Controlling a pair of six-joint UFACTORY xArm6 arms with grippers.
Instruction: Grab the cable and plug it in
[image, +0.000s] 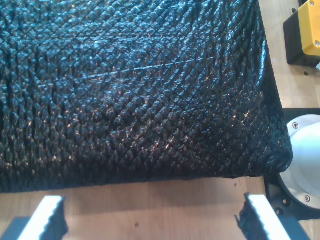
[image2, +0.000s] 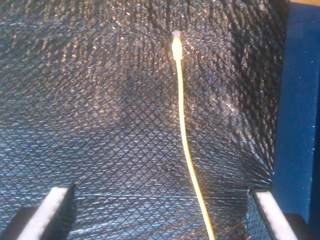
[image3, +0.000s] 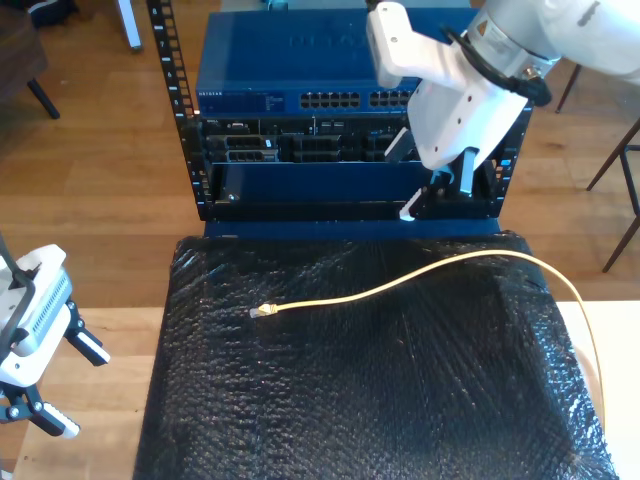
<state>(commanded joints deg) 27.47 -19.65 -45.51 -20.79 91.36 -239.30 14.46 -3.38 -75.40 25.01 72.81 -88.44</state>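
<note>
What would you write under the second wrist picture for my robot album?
Open pincer hovers over a cream network cable lying on black bubble wrap.

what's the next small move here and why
Probably lower my second gripper onto the cable. Its pads are open with the cable running between them, loose on the black mat, plug ahead. My first gripper is open at the mat's edge.

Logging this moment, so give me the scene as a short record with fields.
cable: cream cable lying loose on the black mat
plug: clear plug at the cable's free end, resting on the mat
rack: blue network switch behind the mat in the exterior view
first pincer: open, over the mat's edge
second pincer: open, above the cable, holding nothing
</note>
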